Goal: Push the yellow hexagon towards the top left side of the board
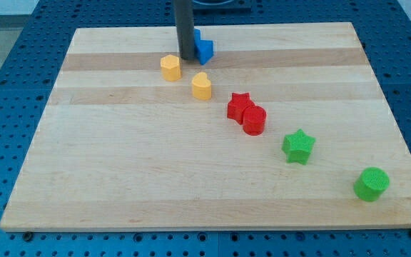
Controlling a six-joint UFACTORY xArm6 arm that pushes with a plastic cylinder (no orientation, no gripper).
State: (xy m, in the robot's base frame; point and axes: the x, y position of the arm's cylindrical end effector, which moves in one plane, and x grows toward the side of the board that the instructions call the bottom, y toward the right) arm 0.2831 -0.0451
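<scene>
My tip, the lower end of a straight dark rod with no claw on it to spread or press together, rests on the pale wooden desk near the view's top, a little left of centre. The small yellow hexagon block sits just beside it, to the view's left and slightly lower, with a thin gap between them. That puts the tip on the hexagon's right and slightly upper flank, so a leftward sweep looks feasible, though an upward component would need the tip lower first. A blue block of unclear shape touches the rod's right side. A yellow heart-like block lies just below and right of the hexagon.
</scene>
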